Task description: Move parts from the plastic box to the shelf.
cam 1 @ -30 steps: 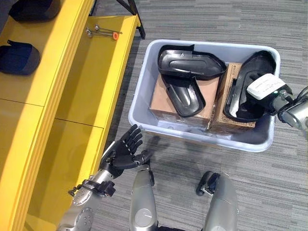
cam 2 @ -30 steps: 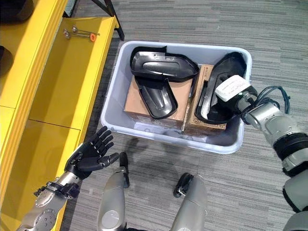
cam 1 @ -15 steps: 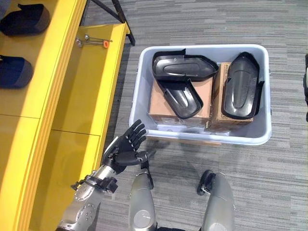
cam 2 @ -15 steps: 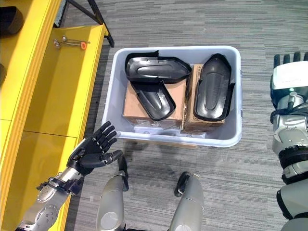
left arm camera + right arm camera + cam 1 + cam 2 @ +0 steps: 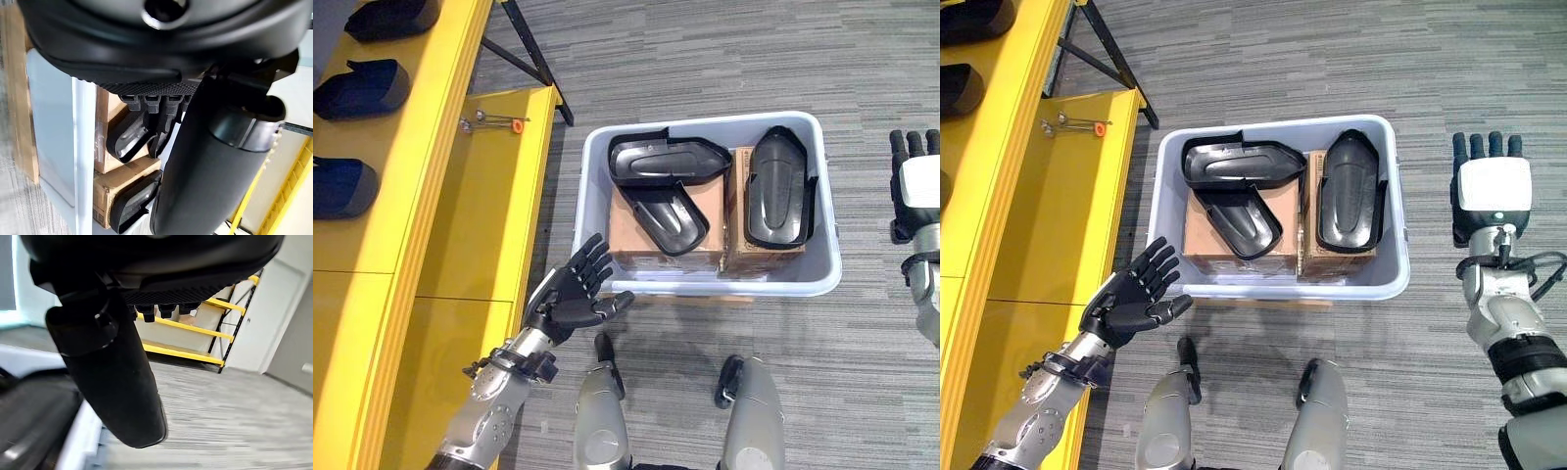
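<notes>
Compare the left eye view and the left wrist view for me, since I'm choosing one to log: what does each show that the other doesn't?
Left eye view alone: the right hand open beside the plastic box, plus dark parts on the yellow shelf. Left wrist view alone: a close look along the left hand at the cardboard cartons' sides. Both share the box, its black parts and the open left hand.

Plastic box (image 5: pixel 1386 284) on floor (image 5: pixel 1332 78), right of shelf (image 5: pixel 1058 215); three parts in box, atop cardboard boxes (image 5: pixel 1283 211); left hand (image 5: pixel 1126 304) near box's front-left corner; right hand (image 5: pixel 1491 191) right of box.
</notes>
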Available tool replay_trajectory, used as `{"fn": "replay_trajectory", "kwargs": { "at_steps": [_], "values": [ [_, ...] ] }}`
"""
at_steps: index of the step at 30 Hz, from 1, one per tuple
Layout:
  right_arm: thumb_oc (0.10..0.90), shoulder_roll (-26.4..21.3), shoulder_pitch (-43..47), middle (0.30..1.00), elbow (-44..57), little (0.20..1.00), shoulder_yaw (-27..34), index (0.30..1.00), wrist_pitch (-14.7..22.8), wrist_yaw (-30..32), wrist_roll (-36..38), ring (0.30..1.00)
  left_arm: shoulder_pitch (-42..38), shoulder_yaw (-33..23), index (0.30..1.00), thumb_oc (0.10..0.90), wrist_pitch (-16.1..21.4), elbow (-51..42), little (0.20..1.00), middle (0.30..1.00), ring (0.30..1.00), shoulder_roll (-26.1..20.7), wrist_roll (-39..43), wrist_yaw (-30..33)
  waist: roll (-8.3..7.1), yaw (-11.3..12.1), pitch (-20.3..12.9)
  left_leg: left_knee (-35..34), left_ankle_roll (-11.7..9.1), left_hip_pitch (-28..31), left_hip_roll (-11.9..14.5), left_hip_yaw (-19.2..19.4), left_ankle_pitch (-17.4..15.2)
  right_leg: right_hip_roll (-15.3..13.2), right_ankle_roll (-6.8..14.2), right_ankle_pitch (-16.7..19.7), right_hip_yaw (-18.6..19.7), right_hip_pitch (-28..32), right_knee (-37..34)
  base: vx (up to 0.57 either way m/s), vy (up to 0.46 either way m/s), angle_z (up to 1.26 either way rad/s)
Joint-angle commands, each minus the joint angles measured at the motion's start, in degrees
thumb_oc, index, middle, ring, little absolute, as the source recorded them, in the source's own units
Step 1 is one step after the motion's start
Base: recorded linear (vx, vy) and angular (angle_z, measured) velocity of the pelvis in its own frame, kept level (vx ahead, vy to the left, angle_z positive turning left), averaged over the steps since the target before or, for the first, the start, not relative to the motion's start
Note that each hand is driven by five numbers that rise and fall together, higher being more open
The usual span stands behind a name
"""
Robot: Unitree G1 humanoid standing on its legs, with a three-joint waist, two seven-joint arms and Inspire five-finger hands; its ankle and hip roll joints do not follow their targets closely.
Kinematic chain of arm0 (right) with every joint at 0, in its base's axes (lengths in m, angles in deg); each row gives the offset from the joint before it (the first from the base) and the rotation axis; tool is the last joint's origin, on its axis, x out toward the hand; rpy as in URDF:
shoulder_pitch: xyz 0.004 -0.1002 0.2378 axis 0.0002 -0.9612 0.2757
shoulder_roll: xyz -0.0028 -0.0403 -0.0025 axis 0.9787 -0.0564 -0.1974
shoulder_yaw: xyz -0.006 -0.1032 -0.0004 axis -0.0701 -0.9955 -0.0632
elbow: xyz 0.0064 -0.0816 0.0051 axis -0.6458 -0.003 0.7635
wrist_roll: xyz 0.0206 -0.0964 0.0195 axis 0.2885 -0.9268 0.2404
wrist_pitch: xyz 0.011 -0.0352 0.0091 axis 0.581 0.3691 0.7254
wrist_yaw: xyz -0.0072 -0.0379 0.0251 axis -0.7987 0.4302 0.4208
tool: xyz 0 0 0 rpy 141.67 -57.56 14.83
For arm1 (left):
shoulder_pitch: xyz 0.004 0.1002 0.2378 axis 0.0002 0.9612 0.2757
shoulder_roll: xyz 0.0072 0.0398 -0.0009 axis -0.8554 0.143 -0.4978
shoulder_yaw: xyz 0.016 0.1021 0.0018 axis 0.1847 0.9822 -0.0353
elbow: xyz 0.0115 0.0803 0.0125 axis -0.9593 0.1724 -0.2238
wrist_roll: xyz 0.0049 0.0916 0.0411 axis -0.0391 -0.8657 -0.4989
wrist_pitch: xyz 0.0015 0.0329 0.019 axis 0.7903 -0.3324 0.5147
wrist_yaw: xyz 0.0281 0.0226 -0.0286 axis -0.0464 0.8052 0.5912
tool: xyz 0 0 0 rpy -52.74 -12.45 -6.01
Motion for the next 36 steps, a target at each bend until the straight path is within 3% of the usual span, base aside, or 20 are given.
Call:
{"fn": "replay_trajectory", "kwargs": {
  "at_steps": [1, 5, 11, 17, 26, 31, 36],
  "values": [
    [0.900, 3.2, 2.4, 1.000, 9.1, 1.000, 7.9, 1.000, 1.2, 7.2, 5.0, 1.000, 0.3, -3.2, 1.000, 0.900, 3.9, -6.4, 1.000, 1.000, 1.000, 1.6, 0.9, 1.1, -1.85, -1.6, -2.2, 4.7, 3.7, 2.3, -0.6, 1.1, -9.4, 4.8, -1.5, -4.2, -2.4, 4.4, -0.3, 0.03, 0.086, -0.08],
    [0.900, 8.1, -2.6, 1.000, 19.6, 1.000, 11.1, 1.000, 4.1, 5.7, 7.1, 1.000, 0.5, -3.9, 1.000, 0.900, 3.4, -7.5, 1.000, 1.000, 1.000, 2.2, 0.8, 3.4, -1.75, -2.7, -2.4, 4.3, 3.9, 2.6, -0.9, 1.7, -9.7, 4.7, -1.0, -3.8, -1.4, 4.6, -1.2, 0.02, 0.086, -0.09],
    [0.900, 14.0, -3.9, 1.000, 29.2, 1.000, 8.5, 1.000, 7.0, -2.1, 8.8, 1.000, -0.4, -4.8, 1.000, 0.900, 4.6, -7.8, 1.000, 1.000, 1.000, 3.2, -0.3, 7.2, -1.35, -3.6, -2.2, 3.7, 3.9, 3.0, -1.3, 2.4, -9.8, 4.3, -0.3, -2.8, -0.4, 4.7, -2.9, 0.01, 0.071, -0.07],
    [0.900, 17.6, -1.8, 1.000, 30.6, 1.000, 4.1, 1.000, 5.8, -4.3, 9.2, 1.000, -1.5, -4.6, 1.000, 0.900, 3.8, -8.3, 1.000, 1.000, 1.000, 3.9, -0.9, 8.1, -0.78, -2.9, -1.7, 3.5, 3.9, 2.4, -1.5, 2.2, -9.7, 3.5, 0.4, -2.0, -0.3, 4.2, -3.5, 0.00, 0.022, -0.01],
    [0.900, 20.7, 6.5, 1.000, 22.8, 1.000, -2.2, 1.000, -0.1, -3.8, 0.6, 1.000, -3.9, -2.0, 1.000, 0.900, 2.0, -7.8, 1.000, 1.000, 1.000, 3.2, -1.9, 7.6, 0.85, -0.2, -0.4, 3.5, 3.9, -0.5, -2.6, 1.4, -9.3, 1.5, 1.1, -1.4, -1.7, 1.8, -2.7, 0.00, -0.012, 0.04],
    [0.900, 18.8, 12.6, 1.000, 12.3, 1.000, -5.2, 1.000, -1.7, -2.0, -5.2, 1.000, -5.7, -1.1, 1.000, 0.900, 2.8, -6.8, 1.000, 1.000, 1.000, 2.4, -6.1, 6.0, 1.80, 1.7, -0.4, 3.9, 4.0, -3.1, -3.3, 0.7, -9.1, 0.6, 1.2, -1.4, -2.8, -0.3, -1.8, -0.01, -0.017, 0.10],
    [0.900, 16.4, 16.1, 1.000, 5.5, 1.000, -6.8, 1.000, -2.8, -1.7, -3.8, 1.000, -6.3, -0.2, 1.000, 0.900, 1.5, -6.0, 1.000, 1.000, 1.000, 1.4, -4.6, 5.8, 2.51, 2.9, -0.4, 5.1, 4.2, -6.0, -4.0, 0.8, -9.6, -0.1, 1.0, -1.6, -3.9, -2.6, -0.8, -0.02, 0.000, 0.08]
  ]
}}
